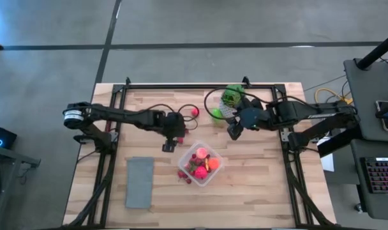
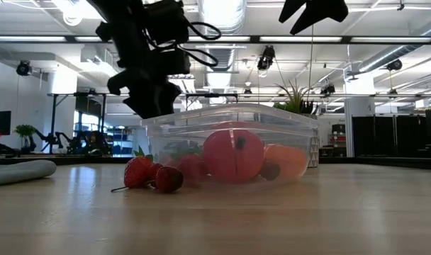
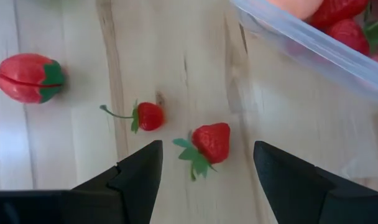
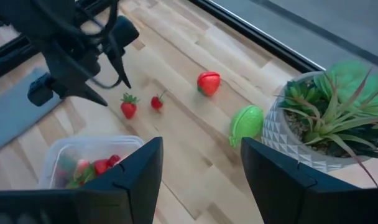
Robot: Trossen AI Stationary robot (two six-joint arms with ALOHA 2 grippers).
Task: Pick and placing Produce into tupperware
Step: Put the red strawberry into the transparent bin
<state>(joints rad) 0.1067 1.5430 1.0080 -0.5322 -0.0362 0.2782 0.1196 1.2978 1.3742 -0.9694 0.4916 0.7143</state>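
Note:
The clear tupperware (image 1: 201, 163) stands at mid-table with pink, orange and red produce inside. My left gripper (image 3: 206, 155) hovers open just off the box's far-left side, above two small strawberries (image 3: 212, 142) (image 3: 149, 116) lying on the wood. A larger red piece (image 1: 194, 112) and a bright green piece (image 1: 217, 114) lie farther back. More berries (image 2: 150, 174) rest on the table against the box's near-left corner. My right gripper (image 4: 201, 146) hangs open and high, beyond the box's far-right side, with nothing between its fingers.
A spiky green plant in a white pot (image 1: 231, 97) stands at the far edge, close under my right arm. A flat grey rectangle (image 1: 140, 182) lies near the front left. Black frame rails (image 1: 111, 128) run along both table sides.

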